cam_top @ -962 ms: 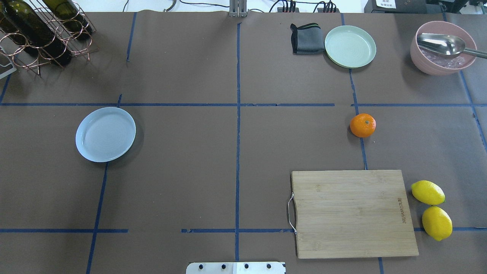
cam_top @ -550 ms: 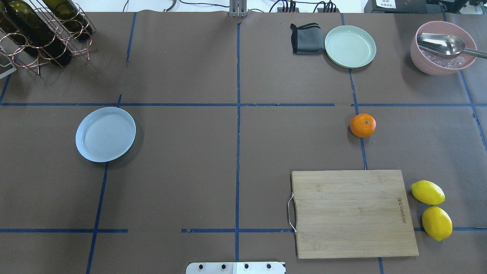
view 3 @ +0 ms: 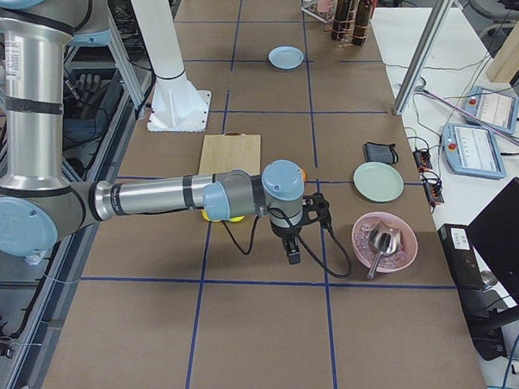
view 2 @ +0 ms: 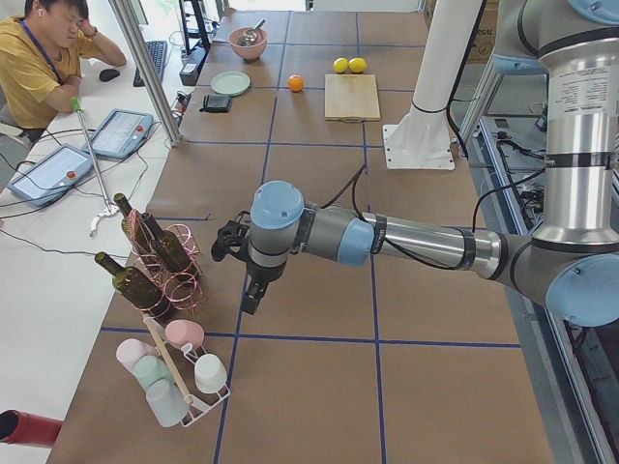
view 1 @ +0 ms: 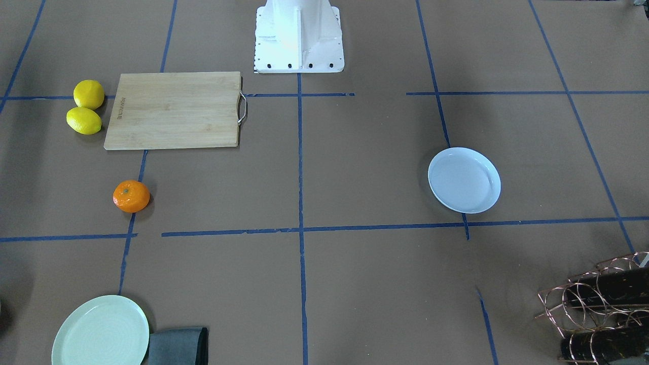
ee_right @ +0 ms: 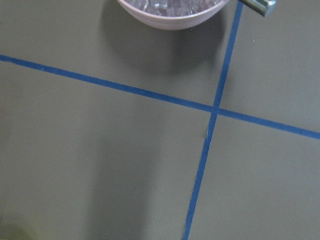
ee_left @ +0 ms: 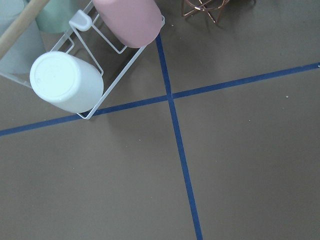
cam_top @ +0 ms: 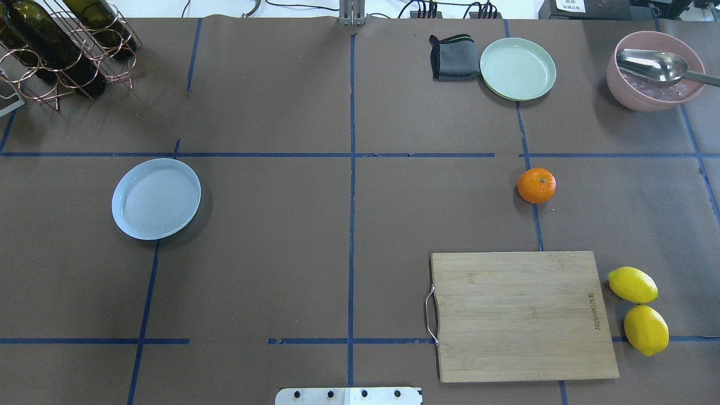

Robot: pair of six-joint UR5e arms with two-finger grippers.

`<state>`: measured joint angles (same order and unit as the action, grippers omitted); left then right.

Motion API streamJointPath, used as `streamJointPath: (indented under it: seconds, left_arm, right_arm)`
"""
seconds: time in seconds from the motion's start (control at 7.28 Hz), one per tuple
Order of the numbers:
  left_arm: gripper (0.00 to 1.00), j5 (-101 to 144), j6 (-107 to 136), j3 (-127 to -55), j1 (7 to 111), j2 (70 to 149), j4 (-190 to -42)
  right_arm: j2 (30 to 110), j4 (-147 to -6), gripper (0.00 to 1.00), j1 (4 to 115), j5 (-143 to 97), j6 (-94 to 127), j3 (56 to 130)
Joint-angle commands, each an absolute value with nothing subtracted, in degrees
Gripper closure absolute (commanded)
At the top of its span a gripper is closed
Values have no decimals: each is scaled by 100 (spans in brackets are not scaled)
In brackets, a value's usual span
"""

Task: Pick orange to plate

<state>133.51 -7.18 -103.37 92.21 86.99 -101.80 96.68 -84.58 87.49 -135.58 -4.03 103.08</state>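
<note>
Left claw [view 2: 251, 295] and right claw [view 3: 292, 249]: both empty, but whether open or closed cannot be told (side views only); orange [cam_top: 536, 185] sits stem-dot up.

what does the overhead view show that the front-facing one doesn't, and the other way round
Only the overhead view shows the pink bowl with the metal spoon in it. Only the front-facing view shows the white base column standing up from the table; overhead catches just its foot plate. Both show the orange, the plate, the cutting board, the two lemons, the mint-green plate, the grey cloth and the bottle rack.
</note>
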Motion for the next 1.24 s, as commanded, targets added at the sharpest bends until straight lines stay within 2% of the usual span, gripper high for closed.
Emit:
streamJointPath:
  seconds: [0.0,0.27,0.55,0.82,0.96,1.1]
  left_arm:
    - [0,13386,-285,-10083,9202,8841,-11998]
    - [0,13473,446,-9897,8767,8745,-13336]
    - [0,13352,2097,-9765,7460,8622,-13859]
    - [0,11803,3999,-9738,6299,8578,-14325]
    - [6,11099,4730,-9712,5727,8578,-14344]
    - [21,10587,5581,-9599,5182,8587,-14518]
  right_arm:
    - [9676,-7973,0,8745,-13570,-396,10283]
    - [9659,-7963,0,8745,-13640,-395,10292]
    - [9659,-7963,0,8745,-13711,-387,10266]
    - [9668,-7972,0,8745,-13711,-387,10257]
    - [9668,-7963,0,8745,-13720,-369,10257]
    - [9668,-7963,0,8745,-13720,-369,10257]
